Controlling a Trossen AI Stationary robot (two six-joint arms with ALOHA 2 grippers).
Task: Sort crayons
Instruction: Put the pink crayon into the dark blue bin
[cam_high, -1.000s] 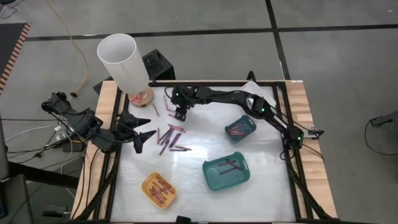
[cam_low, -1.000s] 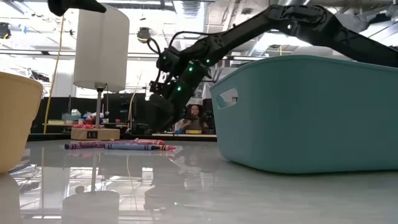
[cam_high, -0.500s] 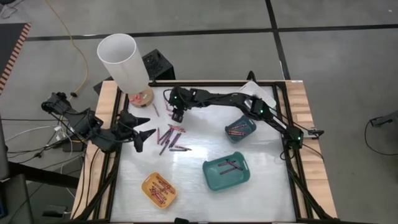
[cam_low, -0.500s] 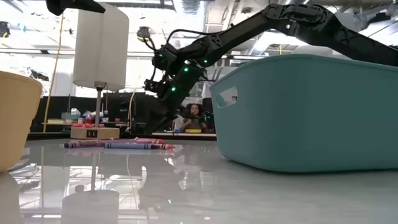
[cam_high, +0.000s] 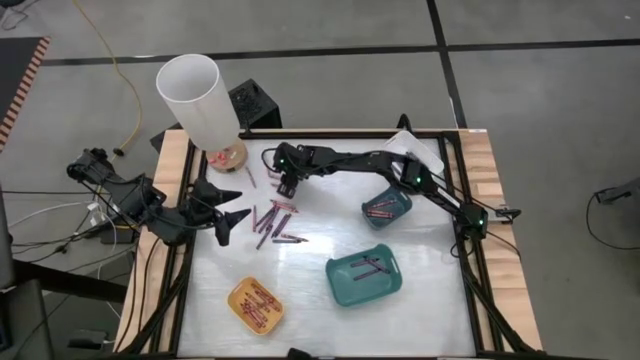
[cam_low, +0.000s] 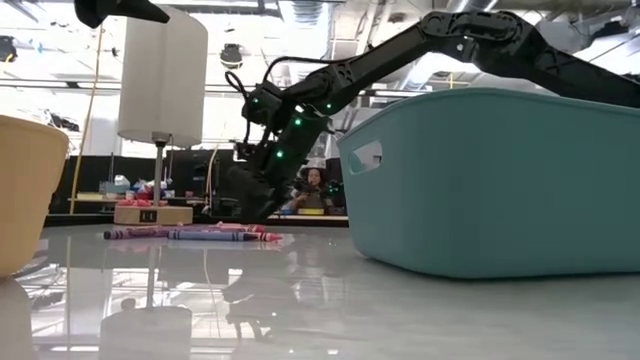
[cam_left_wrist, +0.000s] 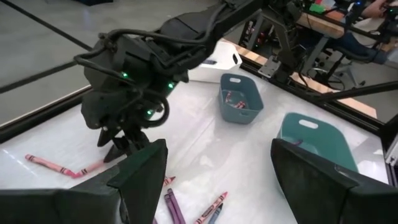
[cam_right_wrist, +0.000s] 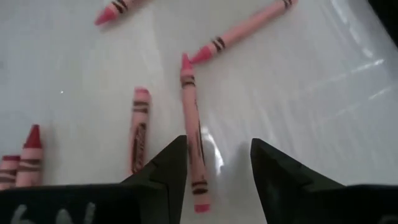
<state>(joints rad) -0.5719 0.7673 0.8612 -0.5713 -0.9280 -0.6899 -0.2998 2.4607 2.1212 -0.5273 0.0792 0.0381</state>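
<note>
Crayons are lying loose on the worktop near the white lamp, and I am lowering my right hand over a pink crayon there, fingers spread to either side of it, not pinching. My left hand is hovering spread wide, just beside the pile, on its left side.

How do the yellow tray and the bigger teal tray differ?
The yellow tray is smaller and lies near the table's front left; the bigger teal tray lies front right. The yellow tray holds red and pink crayons, while the teal one holds a few dark crayons. Both are shallow, rounded, open trays lying flat on the white tabletop.
</note>
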